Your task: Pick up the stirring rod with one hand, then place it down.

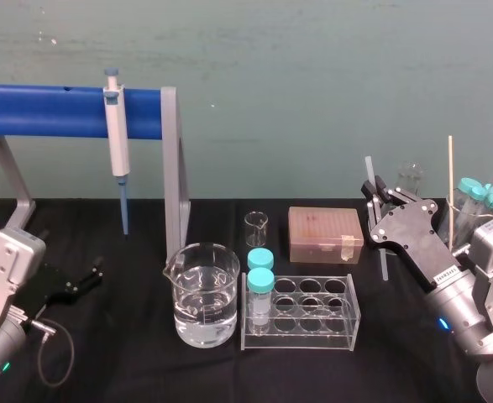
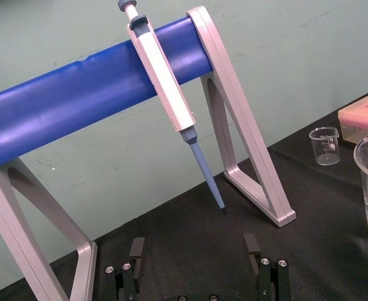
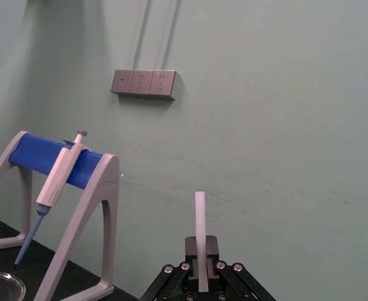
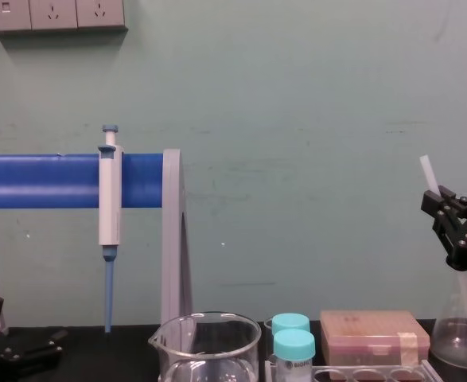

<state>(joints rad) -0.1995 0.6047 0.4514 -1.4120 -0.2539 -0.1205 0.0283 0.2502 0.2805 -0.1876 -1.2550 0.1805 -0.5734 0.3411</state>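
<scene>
Head view: the right gripper (image 1: 382, 201), raised over the black table (image 1: 145, 369), pinches the stirring rod (image 1: 383, 256) between closed fingers. The rod runs nearly upright through the claw, with a short end above it and a longer end hanging below toward the cloth. The left gripper (image 1: 82, 281) sits parked low, well apart from the rod.

Left wrist view: the left gripper (image 2: 194, 254) has its fingers spread wide with nothing between them.

Right wrist view: the rod (image 3: 200, 219) rises straight out from between the right gripper's (image 3: 201, 266) fingers, clamped across its width.

Chest view: the rod (image 4: 429, 171) leans slightly, its upper tip just above the right gripper (image 4: 441, 205) and its lower length passing down by a glass flask (image 4: 456, 342). Whether that lower tip touches the table cannot be told.

Judgement: setting the rod down depends on this near-vertical axis. The claw likely has to descend and tip the rod flat before releasing it.
</scene>
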